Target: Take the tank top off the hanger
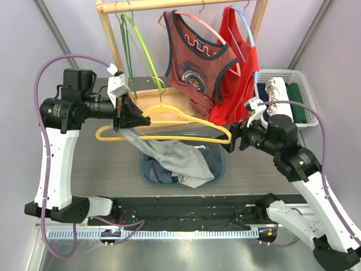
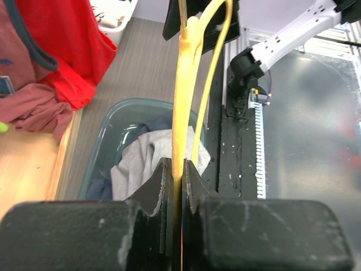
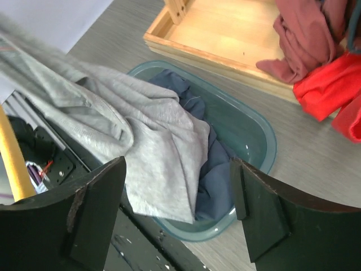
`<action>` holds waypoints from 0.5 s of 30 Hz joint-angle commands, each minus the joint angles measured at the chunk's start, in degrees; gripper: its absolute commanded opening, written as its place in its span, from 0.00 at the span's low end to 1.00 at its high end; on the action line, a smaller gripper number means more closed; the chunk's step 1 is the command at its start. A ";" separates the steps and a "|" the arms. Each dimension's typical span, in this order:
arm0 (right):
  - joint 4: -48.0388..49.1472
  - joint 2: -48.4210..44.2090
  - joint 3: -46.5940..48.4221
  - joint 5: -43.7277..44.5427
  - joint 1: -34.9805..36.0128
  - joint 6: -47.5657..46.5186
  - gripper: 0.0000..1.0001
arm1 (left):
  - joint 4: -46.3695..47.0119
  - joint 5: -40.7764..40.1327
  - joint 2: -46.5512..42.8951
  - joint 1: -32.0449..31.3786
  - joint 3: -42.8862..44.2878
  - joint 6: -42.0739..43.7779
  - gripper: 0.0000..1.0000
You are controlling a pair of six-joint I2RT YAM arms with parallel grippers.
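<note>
A grey tank top (image 1: 176,156) hangs by one strap from the left part of a yellow hanger (image 1: 186,122) and droops into a teal bin (image 1: 220,164). My left gripper (image 1: 144,120) is shut on the hanger; the left wrist view shows the jaws (image 2: 180,165) clamped on the yellow bar (image 2: 183,107). My right gripper (image 1: 230,142) is open and empty at the hanger's right end. In the right wrist view its fingers (image 3: 177,209) stand wide apart above the grey top (image 3: 144,141), with the yellow hanger (image 3: 14,164) at the left edge.
A blue garment (image 3: 223,175) lies in the bin (image 3: 265,141). A wooden rack (image 1: 169,4) behind carries green hangers (image 1: 135,39), a maroon tank top (image 1: 194,59) and a red one (image 1: 237,73). A white basket (image 1: 299,76) of folded clothes stands at the right.
</note>
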 commanded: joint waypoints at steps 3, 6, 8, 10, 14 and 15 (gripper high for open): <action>-6.28 -5.08 10.36 -2.75 1.23 -9.89 0.86 | 5.78 -6.13 0.92 -0.29 -0.24 -1.26 0.00; -8.75 -6.23 13.35 0.50 1.23 -13.40 0.88 | 5.96 -7.80 1.09 -0.47 -0.94 -1.09 0.00; -11.64 -5.71 15.54 2.26 1.23 -15.69 0.90 | 6.57 -8.59 1.01 -0.47 -1.21 -1.26 0.00; -13.67 -5.35 16.35 7.26 1.32 -16.58 0.90 | 7.45 -10.09 0.92 -0.47 -1.29 -2.05 0.00; -8.16 -7.01 13.73 34.21 1.23 -13.52 0.78 | 7.46 -10.53 0.74 -0.47 -1.56 -2.05 0.00; -6.05 -7.72 12.32 37.39 1.32 -13.33 0.75 | 7.19 -10.10 0.83 -0.55 -1.65 -1.97 0.00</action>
